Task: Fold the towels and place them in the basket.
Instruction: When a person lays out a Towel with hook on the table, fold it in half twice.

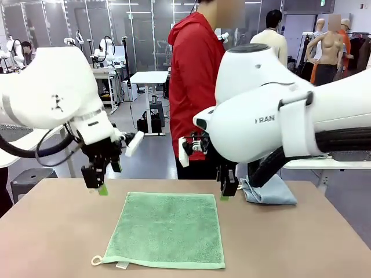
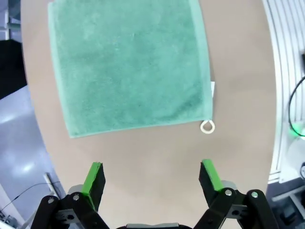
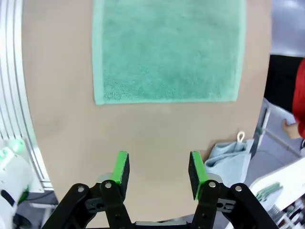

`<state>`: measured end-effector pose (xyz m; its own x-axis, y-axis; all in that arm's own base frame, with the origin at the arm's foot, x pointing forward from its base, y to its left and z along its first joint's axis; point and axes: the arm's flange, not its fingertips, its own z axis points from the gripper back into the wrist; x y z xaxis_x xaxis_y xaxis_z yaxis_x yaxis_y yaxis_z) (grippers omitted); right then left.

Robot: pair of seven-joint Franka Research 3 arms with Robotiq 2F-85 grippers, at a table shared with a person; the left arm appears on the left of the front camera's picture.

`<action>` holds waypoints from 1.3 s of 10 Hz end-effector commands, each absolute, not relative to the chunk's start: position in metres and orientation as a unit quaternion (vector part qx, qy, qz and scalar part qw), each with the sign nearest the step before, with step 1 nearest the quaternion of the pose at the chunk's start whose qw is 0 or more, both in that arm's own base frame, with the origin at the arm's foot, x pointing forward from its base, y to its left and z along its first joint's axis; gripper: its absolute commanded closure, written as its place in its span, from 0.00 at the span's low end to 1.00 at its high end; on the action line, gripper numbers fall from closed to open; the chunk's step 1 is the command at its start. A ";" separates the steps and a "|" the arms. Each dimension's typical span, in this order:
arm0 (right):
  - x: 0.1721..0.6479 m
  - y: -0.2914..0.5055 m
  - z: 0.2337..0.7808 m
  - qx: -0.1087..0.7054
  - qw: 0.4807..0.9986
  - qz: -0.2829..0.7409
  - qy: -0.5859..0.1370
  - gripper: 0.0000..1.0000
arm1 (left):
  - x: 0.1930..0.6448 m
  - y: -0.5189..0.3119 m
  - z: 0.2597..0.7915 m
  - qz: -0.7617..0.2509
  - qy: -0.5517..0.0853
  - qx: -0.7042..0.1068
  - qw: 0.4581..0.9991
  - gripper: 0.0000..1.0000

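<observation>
Near far corners of the green towel (image 1: pixel 168 229) hover the left gripper (image 2: pixel 151 167) — jaws wide — and right gripper (image 3: pixel 158 157), half-open, both empty.

the green towel (image 1: pixel 168 229) is looking like soft terry cloth, matt and nubbly, with a flatter woven hem running round it and a white cord loop (image 1: pixel 96 260) at one corner. the grey-blue towel (image 1: pixel 269 191) is showing the same fuzzy, matt cloth, lying in soft creases. the bench (image 1: pixel 52 231) is presenting a smooth, matt tan top. the fingers (image 2: pixel 94 179) of the left gripper (image 2: pixel 150 164) and those of the right gripper (image 3: pixel 158 155) are wearing dull green rubbery-looking pads on black, faintly shiny hard links. the white arm shells (image 1: pixel 261 104) are gleaming like glossy plastic.
</observation>
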<state>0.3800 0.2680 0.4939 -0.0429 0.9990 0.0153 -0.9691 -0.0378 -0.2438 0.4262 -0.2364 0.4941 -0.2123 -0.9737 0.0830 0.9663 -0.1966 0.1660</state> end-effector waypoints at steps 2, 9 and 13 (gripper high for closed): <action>0.402 0.280 0.492 -0.065 0.670 0.735 -0.081 0.37 | 0.410 -0.239 0.475 -0.753 -0.114 0.069 0.645 0.00; 0.416 0.290 0.484 -0.057 0.680 0.727 -0.073 0.37 | 0.409 -0.242 0.463 -0.738 -0.100 0.061 0.664 0.00; 0.416 0.290 0.484 -0.057 0.680 0.727 -0.073 0.37 | 0.409 -0.242 0.463 -0.738 -0.100 0.061 0.664 0.00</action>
<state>0.4167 0.2920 0.4815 -0.0658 0.9977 0.0166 -0.9819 -0.0617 -0.1792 0.4089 -0.2417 0.4618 -0.1005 -0.9944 0.0339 0.9690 -0.0901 0.2300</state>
